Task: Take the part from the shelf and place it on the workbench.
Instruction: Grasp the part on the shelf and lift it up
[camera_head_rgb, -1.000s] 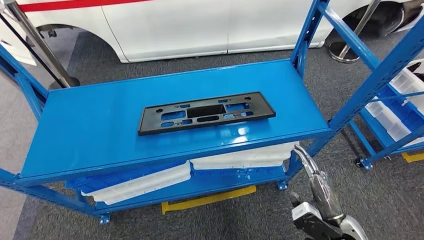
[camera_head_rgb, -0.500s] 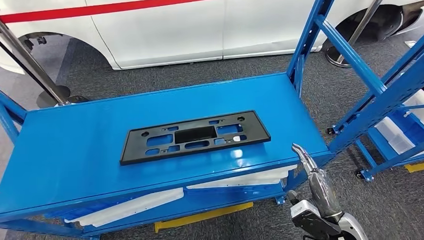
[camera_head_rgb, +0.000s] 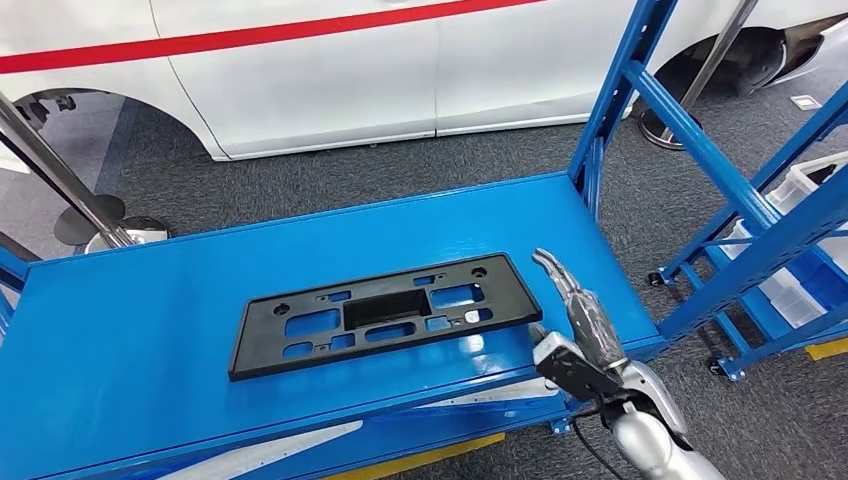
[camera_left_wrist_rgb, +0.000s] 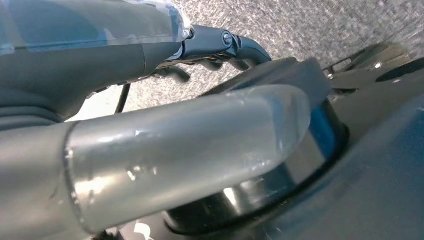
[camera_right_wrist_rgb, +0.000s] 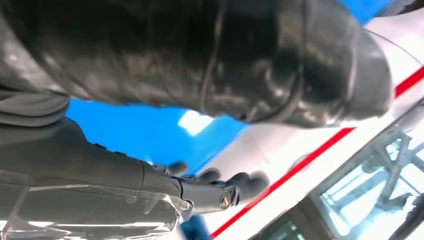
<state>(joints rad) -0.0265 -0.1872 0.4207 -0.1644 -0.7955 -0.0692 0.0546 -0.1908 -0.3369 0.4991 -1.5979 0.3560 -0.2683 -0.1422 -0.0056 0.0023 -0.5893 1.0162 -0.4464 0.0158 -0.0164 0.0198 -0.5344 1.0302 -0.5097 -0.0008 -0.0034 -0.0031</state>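
Black part (camera_head_rgb: 385, 314) flat on blue shelf (camera_head_rgb: 150, 300), right hand (camera_head_rgb: 575, 315) just beside

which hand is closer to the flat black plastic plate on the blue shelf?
Right. The right hand hovers just off the right end of the flat black plastic plate, not touching it. The left hand hangs by the grey floor.

- A white car (camera_head_rgb: 330, 75) with a red stripe (camera_head_rgb: 260, 35) along its side stands at the far side, on grey carpet (camera_head_rgb: 400, 175).
- A metal stanchion post (camera_head_rgb: 55, 165) with a round base stands at the far left.
- Another blue rack (camera_head_rgb: 770, 225) on the right holds white bins (camera_head_rgb: 805, 185).
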